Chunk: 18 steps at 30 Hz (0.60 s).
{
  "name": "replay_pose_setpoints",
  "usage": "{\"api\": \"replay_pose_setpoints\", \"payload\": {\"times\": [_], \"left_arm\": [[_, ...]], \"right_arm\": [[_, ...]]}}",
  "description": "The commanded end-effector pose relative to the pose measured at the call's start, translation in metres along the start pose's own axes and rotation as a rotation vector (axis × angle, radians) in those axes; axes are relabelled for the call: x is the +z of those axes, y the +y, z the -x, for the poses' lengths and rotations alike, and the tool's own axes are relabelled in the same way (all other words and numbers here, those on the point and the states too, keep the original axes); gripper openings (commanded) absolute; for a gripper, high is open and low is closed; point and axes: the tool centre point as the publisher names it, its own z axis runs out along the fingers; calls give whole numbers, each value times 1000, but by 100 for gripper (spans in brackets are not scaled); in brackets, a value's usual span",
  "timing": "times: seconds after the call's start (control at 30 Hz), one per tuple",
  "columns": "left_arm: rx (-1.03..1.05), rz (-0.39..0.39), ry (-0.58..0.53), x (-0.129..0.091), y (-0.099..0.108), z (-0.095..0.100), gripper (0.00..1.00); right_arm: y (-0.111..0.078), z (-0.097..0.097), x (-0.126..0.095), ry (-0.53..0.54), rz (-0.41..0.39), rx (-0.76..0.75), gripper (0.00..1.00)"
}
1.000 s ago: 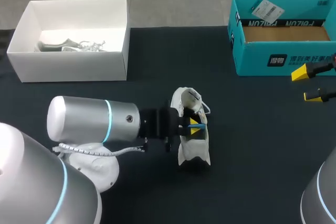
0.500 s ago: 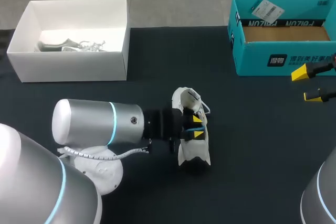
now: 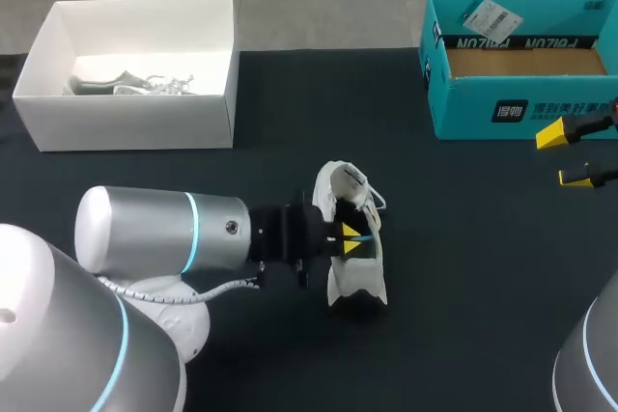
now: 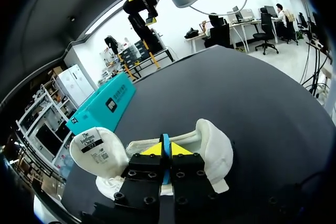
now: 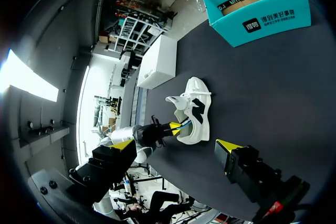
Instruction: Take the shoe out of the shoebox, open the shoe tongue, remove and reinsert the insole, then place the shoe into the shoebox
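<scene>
Since a second ago the left arm went a little further over the shoe and has then drawn back toward its own side. The left pincer now sits a touch nearer the shoe's left edge, its yellow tips closer together than they were. The white low-top shoe has not shifted on the black bench, and the right pincer hangs in the same spot near the bench's right edge.

The left pincer is all but closed. Its two tips are pressed from either side on the thin edge of the blue insole, which stands up out of the shoe's opening. The shoe lies upright near the middle of the bench, well apart from both boxes. Its white padded tongue is folded out toward the far end.

The right pincer is spread wide with nothing between its fingers, just in front of the teal box.

At the far right corner stands the teal cardboard shoebox, open on top. Its brown cardboard floor is in view and a white paper label lies on its back flap. At the far left stands the white open-topped box. In it lies a grey and white laced shoe, on its side along the near wall.
</scene>
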Motion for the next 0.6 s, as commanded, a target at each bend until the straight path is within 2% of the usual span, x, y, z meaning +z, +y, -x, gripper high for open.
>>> {"api": "replay_pose_setpoints", "payload": {"times": [0.03, 0.3, 0.43, 0.47, 0.5, 0.53, 0.6], "left_arm": [[-7, 3, 8, 12, 1, -2, 0], [-40, 2, 32, 29, 11, 0, 0], [-40, 7, 35, 28, 10, 1, 0], [-35, 3, 30, 25, 7, 2, 11], [-33, 2, 29, 22, 5, 2, 30], [-29, 3, 24, 18, 3, 3, 38], [-19, 5, 14, 12, -1, 5, 46]], "right_arm": [[-1, 0, 0, -2, 2, 2, 100], [-1, 0, 0, -2, 2, 2, 100], [-1, 0, 0, -2, 2, 2, 100], [-1, 0, 0, -2, 2, 2, 100], [-1, 0, 0, -2, 2, 2, 100], [-1, 0, 0, -2, 2, 2, 100], [-1, 0, 0, -2, 2, 2, 100]]}}
